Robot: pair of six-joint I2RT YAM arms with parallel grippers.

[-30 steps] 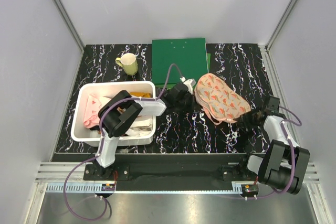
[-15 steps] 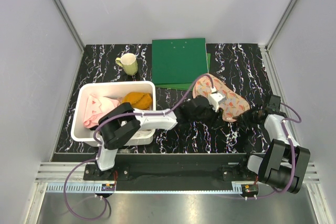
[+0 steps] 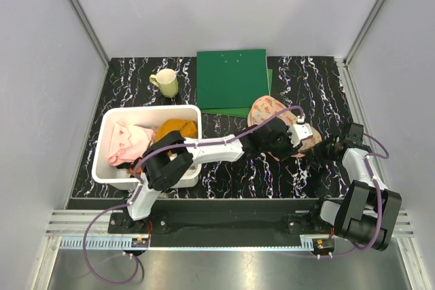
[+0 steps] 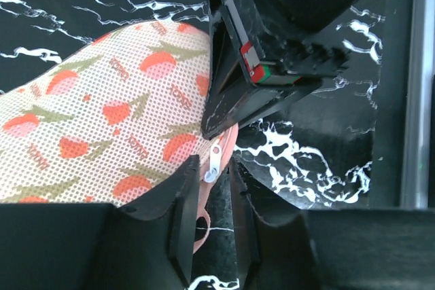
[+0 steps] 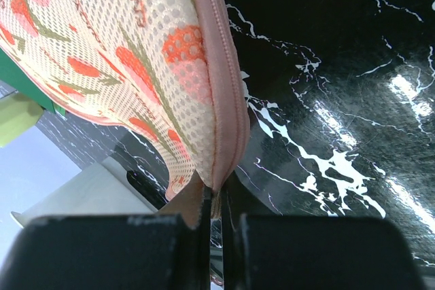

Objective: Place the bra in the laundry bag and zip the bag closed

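The laundry bag [image 3: 272,115] lies right of centre on the black marbled table, a cream-pink mesh pouch with red-and-green motifs. The bra is hidden from every view. My left gripper [image 3: 299,135] reaches across the bag to its right edge. In the left wrist view [image 4: 212,188] its jaws stand narrowly apart, with the white zipper pull [image 4: 214,161] at their tips and not clamped. My right gripper [image 3: 325,149] is shut on the bag's pink zipper edge [image 5: 221,127] and lifts that edge slightly. Its black body [image 4: 272,45] sits just beyond the pull.
A white plastic bin [image 3: 109,168] at the left holds a pale pink folded cloth [image 3: 126,142] and an orange garment [image 3: 178,128]. A green mug [image 3: 165,83] and a green board [image 3: 231,79] lie at the back. Grey walls enclose the table.
My left arm has swung right from beside the bin, across the bag, to its right edge by the right gripper. The right gripper has held still on the bag's edge.
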